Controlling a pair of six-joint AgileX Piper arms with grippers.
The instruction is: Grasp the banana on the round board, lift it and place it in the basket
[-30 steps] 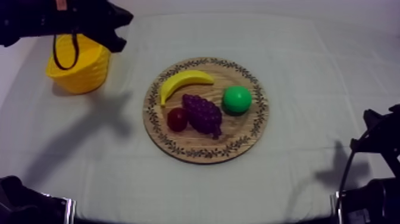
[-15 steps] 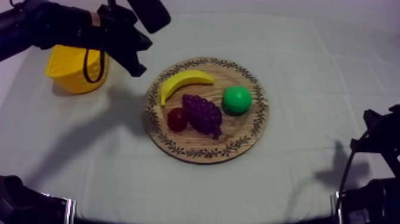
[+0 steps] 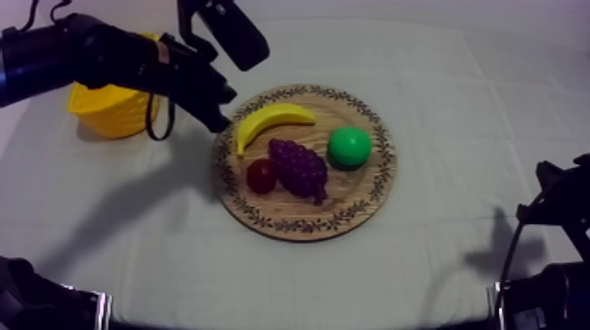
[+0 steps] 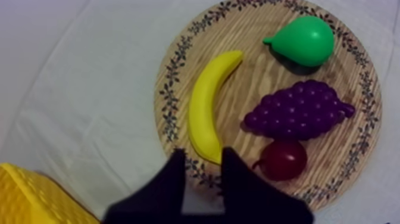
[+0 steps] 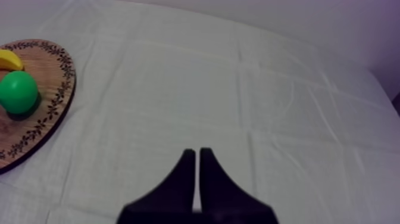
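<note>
A yellow banana (image 3: 270, 121) lies on the far left part of the round wooden board (image 3: 351, 211). My left gripper (image 3: 221, 114) hangs at the board's left rim, just beside the banana's lower end. In the left wrist view its fingers (image 4: 177, 176) stand apart with nothing between them, just short of the banana (image 4: 208, 104). The yellow basket (image 3: 105, 114) stands at the far left, partly hidden behind the left arm; its corner (image 4: 30, 199) shows near the gripper. My right gripper (image 5: 197, 158) rests low over bare cloth, fingers together as a narrow wedge.
Also on the board are purple grapes (image 3: 297, 167), a small red fruit (image 3: 261, 175) and a green pear (image 3: 349, 147). The right arm (image 3: 553, 263) sits at the table's near right edge. Bare cloth lies between the board (image 5: 41, 77) and the right gripper.
My left arm has come mostly straight down to the board's left rim by the banana. The right arm and the fruit have not moved.
</note>
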